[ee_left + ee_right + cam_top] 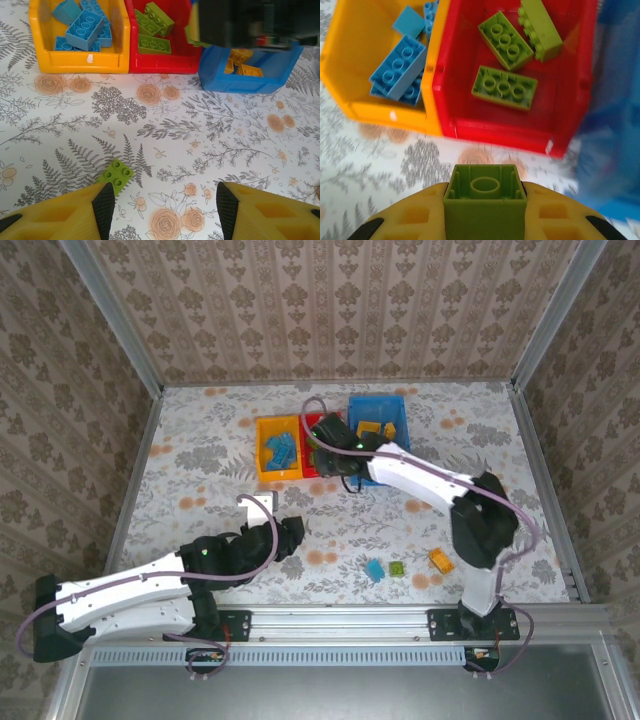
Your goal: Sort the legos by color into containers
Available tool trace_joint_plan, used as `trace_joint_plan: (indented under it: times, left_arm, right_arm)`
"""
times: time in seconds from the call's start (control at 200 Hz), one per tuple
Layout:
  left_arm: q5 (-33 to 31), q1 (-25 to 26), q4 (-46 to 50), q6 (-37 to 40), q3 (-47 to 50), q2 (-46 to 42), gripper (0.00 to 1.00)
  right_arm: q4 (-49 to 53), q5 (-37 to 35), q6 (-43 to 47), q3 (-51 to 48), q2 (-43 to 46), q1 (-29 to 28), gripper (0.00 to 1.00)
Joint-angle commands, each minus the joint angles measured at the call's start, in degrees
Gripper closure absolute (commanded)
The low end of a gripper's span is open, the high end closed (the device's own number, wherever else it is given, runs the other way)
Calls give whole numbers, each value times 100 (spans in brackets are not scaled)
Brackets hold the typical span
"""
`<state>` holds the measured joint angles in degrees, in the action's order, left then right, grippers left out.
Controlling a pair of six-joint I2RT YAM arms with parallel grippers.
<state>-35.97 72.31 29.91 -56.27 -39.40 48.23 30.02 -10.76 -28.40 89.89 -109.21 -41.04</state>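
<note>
Legos not yet sorted lie nearest the arm bases: a loose blue brick [374, 570], a loose green brick [398, 569] and a loose orange-yellow brick [440, 560] sit near each other on the floral counter [200, 440], before the right arm's base. A little farther out, the left gripper [165, 207] hangs well above the counter with its jaws apart and nothing between them. A small green two-by-two brick [116, 175] lies just beside its left fingertip, outside the gap, so I judge this arm is lining up a pick rather than making one. Farther on, the right gripper [485, 202] has its jaws clamped on a light green brick [485, 182], hollow side toward the wrist camera, at the near side of the red bin [510, 135]. That fits a delivery, since three green bricks [504, 87] already lie inside. Touching it on the left, the yellow-orange bin [350, 100] holds blue bricks [397, 70]. On its right the blue bin [240, 82] holds orange-yellow pieces [245, 67]. Each colour has its bin, though no bin matches its contents. The overhead camera gives the layout, with the loose bricks well apart from the bin row. The right wrist camera gives the grip and the studs, while the left wrist camera renders sharply the blue bin that the right one blurs.
</note>
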Motion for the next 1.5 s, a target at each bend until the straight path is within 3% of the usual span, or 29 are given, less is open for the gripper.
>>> trace_joint_plan:
  times: [0.0,0.18,0.315,0.44,0.575,0.77,0.985,1.155,1.325,1.495]
  left_arm:
    - [-209,11,236,-88,-76,-115,41]
    - [-33,20,231,74,-64,-217,42]
    - [165,20,111,148,-7,-171,42]
    - [256,20,18,209,-11,-58,42]
    - [406,18,-152,378,-50,98,41]
    - [1189,-35,-412,882,-244,770,37]
    - [2613,49,-937,1847,-685,2225,30]
    - [3245,239,-858,2734,-1473,3477,26]
    - [3864,204,-599,2854,-2151,4383,22]
    - [4031,322,-342,3192,-2591,4781,21]
  right_arm:
    - [286,-224,179,633,-690,160,78]
    - [549,-371,393,1685,-1616,318,74]
    - [859,-468,549,2268,-2000,384,57]
    - [930,-509,663,2388,-1874,377,48]
    - [840,-664,692,2118,-1342,301,45]
    - [401,-838,610,981,48,123,45]
    - [-351,-559,51,-1957,2609,129,42]
    - [121,-26,-506,-3776,4786,225,37]
    - [1163,31,-853,-4488,6405,341,34]
    - [1542,76,-1009,-4664,6942,368,34]
